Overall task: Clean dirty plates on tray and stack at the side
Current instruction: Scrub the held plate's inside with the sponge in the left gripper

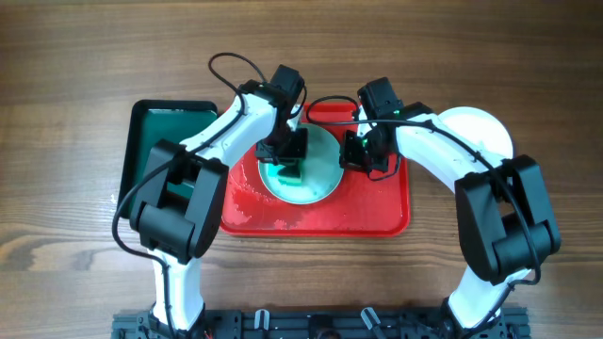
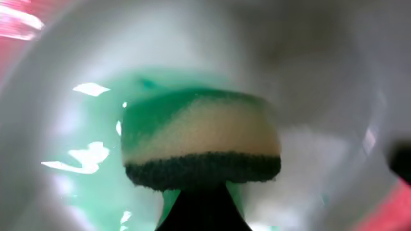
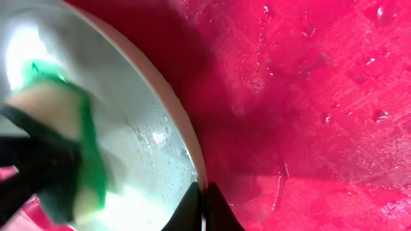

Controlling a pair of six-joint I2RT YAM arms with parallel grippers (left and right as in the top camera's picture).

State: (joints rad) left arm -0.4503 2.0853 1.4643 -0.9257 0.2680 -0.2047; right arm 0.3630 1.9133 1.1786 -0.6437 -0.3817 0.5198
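at the far left the dark green tray (image 1: pixel 165 132) lies on the table (image 1: pixel 66 56) just beside the red tray (image 1: pixel 377 215), partly under the left arm. next comes the left gripper (image 1: pixel 288 151), closed on a sponge (image 2: pixel 202 141) whose green-stained foam face is pressed down on the plate (image 1: pixel 322 179). that plate sits in the left half of the red tray. the left wrist view shows a wet, glossy teal-green smear (image 2: pixel 96 160) across the plate's middle around the sponge, so the step in hand looks like scrubbing this plate, and it reads as unfinished. on the plate's right edge the right gripper (image 1: pixel 350 155) is closed, and in its own wrist view the fingertips meet at the rim and appear to pinch it, steadying the plate against the rubbing. water drops bead on the red tray beside it. farther right a white plate (image 1: pixel 471 127) rests on the table next to the red tray, half hidden by the right arm. it looks clean, though whether it is one plate or several stacked cannot be told. the next move probably calls for more sponge passes over the smear while the rim is held. after that, the sponge should lift clear and the wet, slippery plate be carried to the white plate at the side.
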